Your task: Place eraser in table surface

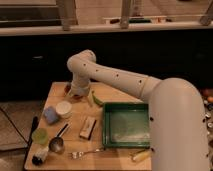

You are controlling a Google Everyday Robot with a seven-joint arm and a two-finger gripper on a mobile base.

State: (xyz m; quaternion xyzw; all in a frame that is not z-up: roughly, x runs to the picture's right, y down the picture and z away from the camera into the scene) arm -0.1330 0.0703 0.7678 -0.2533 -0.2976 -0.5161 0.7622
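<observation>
The light-brown wooden table surface (112, 95) fills the lower left of the camera view. My white arm reaches from the lower right across it to the back left. The gripper (76, 93) points down well above the table's back left part, beside a small reddish thing (67, 90). It is open and holds nothing. A small tan rectangular block (87, 127), which may be the eraser, lies flat on the table left of the green tray (106, 131).
A white bowl (63, 108), a blue sponge (50, 115), a green cup (40, 135), a metal scoop (57, 143), a fork (85, 151) and a dark bottle (38, 157) crowd the left front. A green pod (96, 100) lies by the tray. A dark counter stands behind.
</observation>
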